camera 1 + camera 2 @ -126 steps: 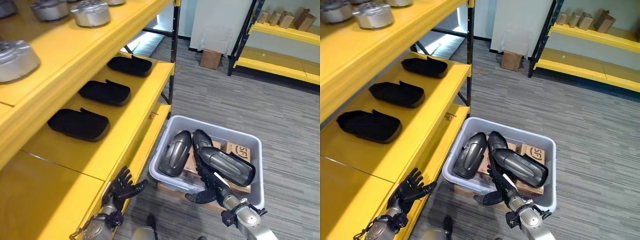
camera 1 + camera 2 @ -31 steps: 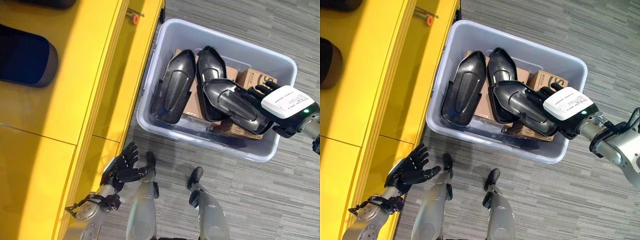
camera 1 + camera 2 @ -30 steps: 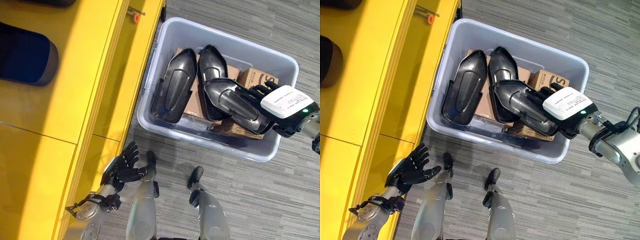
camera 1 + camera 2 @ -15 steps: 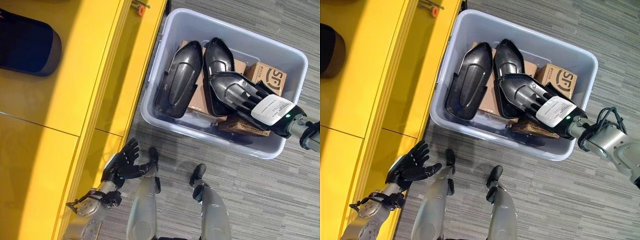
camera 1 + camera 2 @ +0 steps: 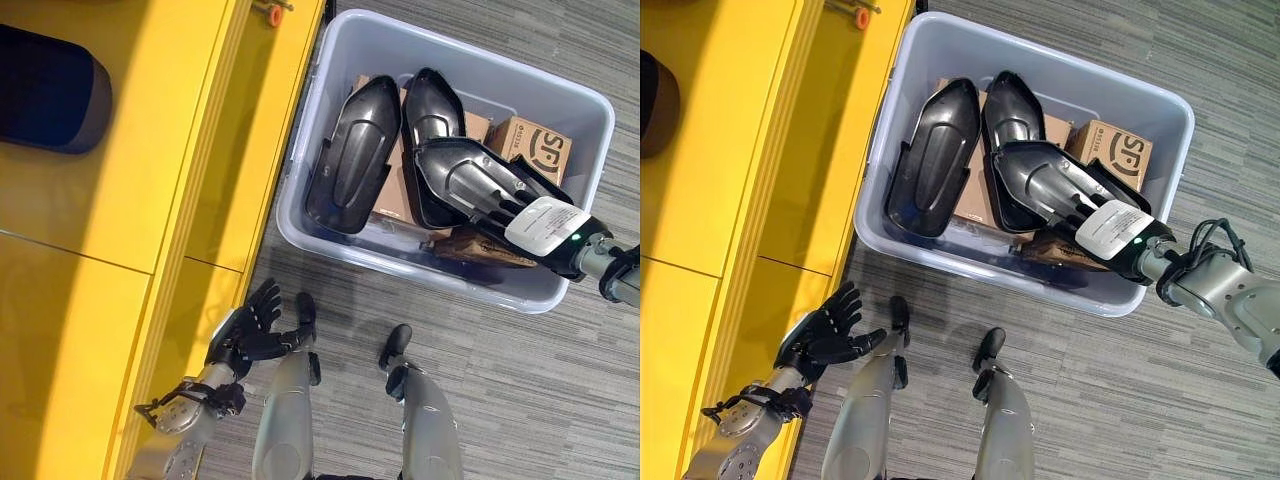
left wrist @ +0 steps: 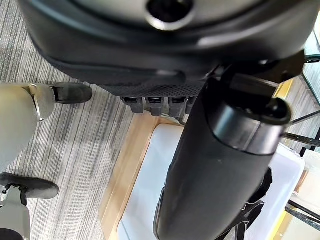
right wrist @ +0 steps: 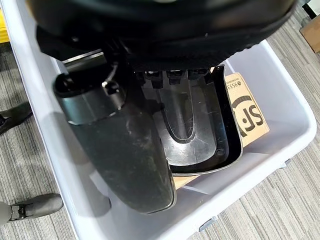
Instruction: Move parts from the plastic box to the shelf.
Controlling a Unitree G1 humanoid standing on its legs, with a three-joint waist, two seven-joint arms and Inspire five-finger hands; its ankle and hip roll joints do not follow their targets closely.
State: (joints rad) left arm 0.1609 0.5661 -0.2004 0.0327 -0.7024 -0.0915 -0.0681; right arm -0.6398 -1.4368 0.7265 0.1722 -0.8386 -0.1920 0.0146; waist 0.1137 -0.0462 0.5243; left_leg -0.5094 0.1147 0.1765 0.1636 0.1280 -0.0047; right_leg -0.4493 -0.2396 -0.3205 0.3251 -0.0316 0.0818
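A grey plastic box (image 5: 318, 120) stands on the floor beside the yellow shelf (image 5: 170, 170). It holds three black shell-shaped parts: a left one (image 5: 355, 155), a middle one (image 5: 430, 105) and a right one (image 5: 460, 180), lying hollow side up. My right hand (image 5: 545, 225) reaches into the box. Its fingers (image 7: 175, 77) lie straight inside the hollow of the right part (image 7: 197, 130), and its thumb (image 7: 120, 145) runs along the outside of that part's wall. My left hand (image 5: 245, 335) hangs open and idle by the shelf's front edge, holding nothing.
Cardboard boxes (image 5: 535, 150) lie under the parts in the box. One black part (image 5: 50, 90) rests on the shelf level at far left. A small orange piece (image 5: 272, 13) sits at the shelf's edge. A cardboard box (image 6: 125, 175) lies under the box.
My right hand has come down from the right part's outer end onto it, and its fingers now reach along its hollow. The view has shifted a lot. The left hand has moved down and sideways.
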